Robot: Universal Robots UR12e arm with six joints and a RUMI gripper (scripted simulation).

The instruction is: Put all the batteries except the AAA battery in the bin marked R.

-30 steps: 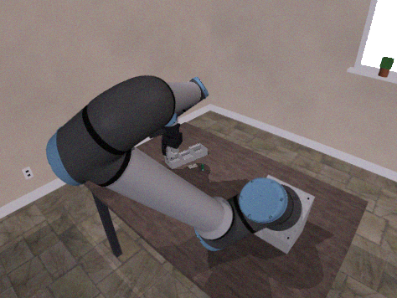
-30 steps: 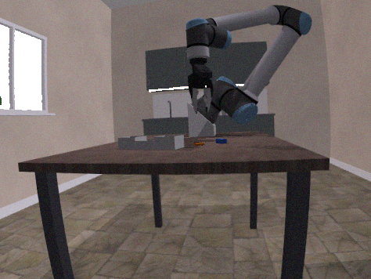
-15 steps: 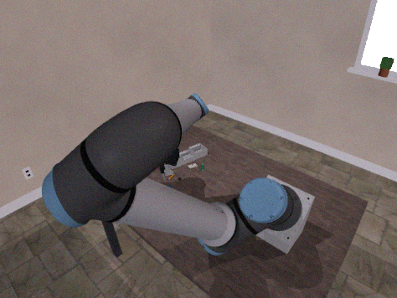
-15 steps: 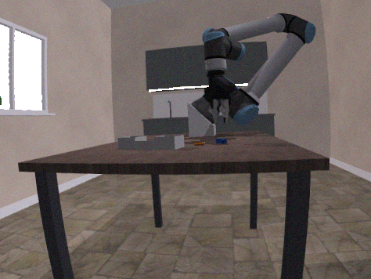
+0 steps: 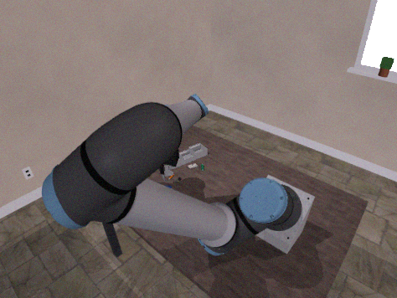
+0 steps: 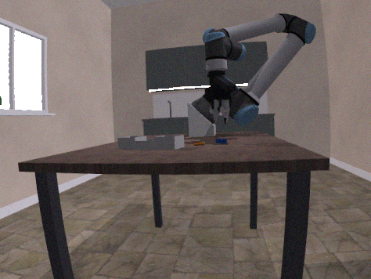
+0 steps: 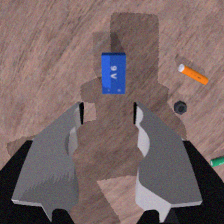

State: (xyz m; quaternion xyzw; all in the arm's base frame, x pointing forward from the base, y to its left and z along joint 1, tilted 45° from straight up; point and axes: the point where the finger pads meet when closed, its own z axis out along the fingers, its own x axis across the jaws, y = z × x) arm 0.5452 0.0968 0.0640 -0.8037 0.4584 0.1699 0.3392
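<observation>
Gripper [image 7: 107, 142] part-open, empty, above table. 9V [image 7: 113, 73] flat on table just ahead of jaws, bins [image 6: 151, 142] well apart. Likely rigid, light, smooth block; grip across long flat sides, mid-length.

top: high, looking down | exterior: low, table-level | wrist: close, straight down | shared: table [image 6: 250, 157]
</observation>
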